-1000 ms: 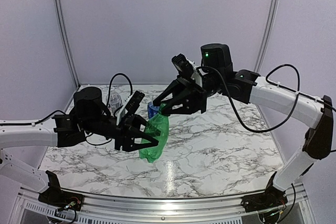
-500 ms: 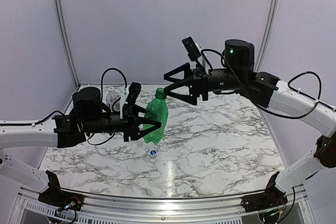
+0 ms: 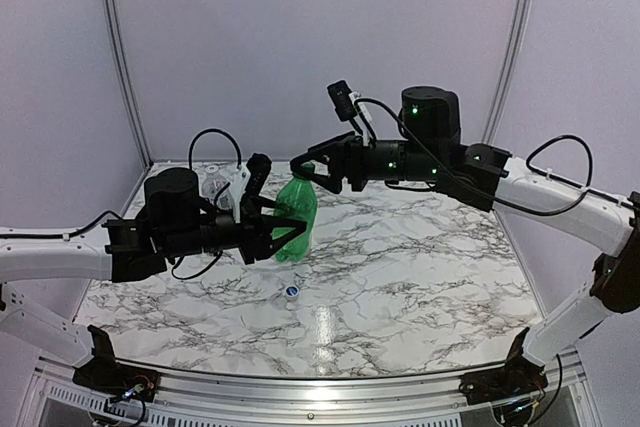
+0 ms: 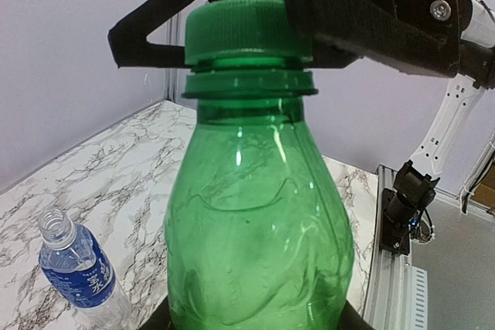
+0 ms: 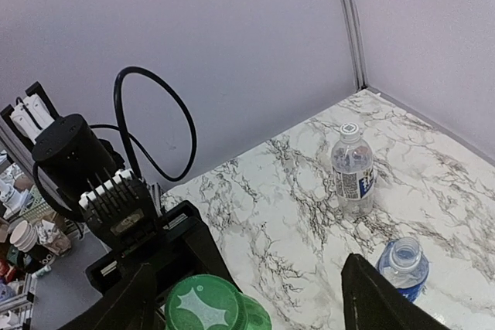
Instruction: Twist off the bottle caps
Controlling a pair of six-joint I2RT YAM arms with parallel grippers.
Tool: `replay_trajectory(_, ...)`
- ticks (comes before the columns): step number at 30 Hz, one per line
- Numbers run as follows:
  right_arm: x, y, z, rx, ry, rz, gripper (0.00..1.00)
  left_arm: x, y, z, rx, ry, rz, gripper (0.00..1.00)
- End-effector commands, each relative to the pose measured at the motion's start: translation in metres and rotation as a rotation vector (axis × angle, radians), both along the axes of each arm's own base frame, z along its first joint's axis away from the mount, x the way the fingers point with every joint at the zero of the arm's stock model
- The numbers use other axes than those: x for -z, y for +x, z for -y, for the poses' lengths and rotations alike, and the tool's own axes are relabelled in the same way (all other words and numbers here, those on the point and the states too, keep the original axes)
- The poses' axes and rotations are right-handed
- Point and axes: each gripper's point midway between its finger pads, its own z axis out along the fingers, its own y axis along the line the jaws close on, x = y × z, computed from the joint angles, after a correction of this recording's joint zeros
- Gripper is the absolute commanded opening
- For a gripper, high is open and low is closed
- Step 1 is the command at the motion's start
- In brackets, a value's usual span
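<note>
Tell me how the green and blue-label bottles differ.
The green bottle is tinted green; the blue-label bottle is clear. The green bottle wears its cap; the blue-label bottle's neck is open. The left pincer holds the green one; the other stands free. Both are plastic.

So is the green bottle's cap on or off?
On. The cap sits on the bottle, with the right gripper open around it.

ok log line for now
left gripper: holding green bottle upright | right gripper: open around green cap | blue-label bottle: uncapped
</note>
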Motion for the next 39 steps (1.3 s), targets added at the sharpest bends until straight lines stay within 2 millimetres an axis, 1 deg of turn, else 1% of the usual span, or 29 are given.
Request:
replay_trajectory(1,-0.018,-0.001,-0.005,0.006,0.038,0.009,0.71,-0.012,0.005,0.003,-0.025,0.0,0.033,0.05)
replay_trajectory(5,-0.017,-0.004,-0.007,-0.017,0.045,0.008,0.57,-0.011,0.005,0.003,-0.024,0.004,0.032,0.05)
replay_trajectory(12,-0.015,-0.006,-0.01,-0.042,0.054,0.002,0.19,-0.01,0.005,0.002,-0.028,0.008,0.035,0.05)
replay_trajectory(14,-0.015,-0.007,-0.01,-0.046,0.056,0.004,0.13,-0.011,0.006,0.001,-0.035,0.006,0.037,0.05)
replay_trajectory(16,-0.016,-0.01,-0.009,-0.056,0.062,0.011,0.01,-0.013,0.006,-0.001,-0.044,0.004,0.04,0.04)
replay_trajectory(17,-0.017,-0.012,-0.008,-0.065,0.067,0.021,0.0,-0.014,0.006,-0.002,-0.045,0.002,0.041,0.03)
replay_trajectory(21,-0.022,-0.022,-0.005,-0.141,0.065,0.103,0.0,-0.02,-0.004,-0.002,0.007,-0.012,0.055,0.03)
replay_trajectory(23,-0.024,-0.037,-0.004,-0.266,0.073,0.151,0.0,-0.023,-0.017,-0.001,0.08,-0.021,0.069,0.03)
replay_trajectory(26,-0.023,-0.072,0.001,-0.519,0.097,0.265,0.0,-0.033,-0.054,0.002,0.293,-0.056,0.07,0.05)
replay_trajectory(28,-0.02,-0.098,0.009,-0.691,0.123,0.33,0.0,-0.04,-0.076,0.002,0.424,-0.084,0.05,0.07)
replay_trajectory(30,-0.019,-0.114,0.017,-0.808,0.155,0.367,0.0,-0.045,-0.093,0.003,0.531,-0.102,0.024,0.07)
replay_trajectory(31,-0.017,-0.118,0.019,-0.856,0.165,0.368,0.0,-0.046,-0.1,0.003,0.576,-0.108,0.013,0.07)
replay_trajectory(33,-0.017,-0.118,0.022,-0.895,0.174,0.365,0.0,-0.048,-0.107,0.003,0.621,-0.114,0.001,0.07)
replay_trajectory(34,-0.016,-0.115,0.021,-0.889,0.168,0.359,0.0,-0.049,-0.107,0.003,0.624,-0.116,0.001,0.07)
replay_trajectory(35,-0.015,-0.11,0.02,-0.871,0.159,0.35,0.02,-0.05,-0.107,0.003,0.618,-0.118,0.004,0.07)
replay_trajectory(36,-0.014,-0.105,0.019,-0.841,0.148,0.339,0.06,-0.05,-0.104,0.003,0.603,-0.118,0.009,0.07)
replay_trajectory(39,-0.017,-0.081,0.017,-0.693,0.113,0.301,0.27,-0.047,-0.094,0.002,0.534,-0.111,0.02,0.06)
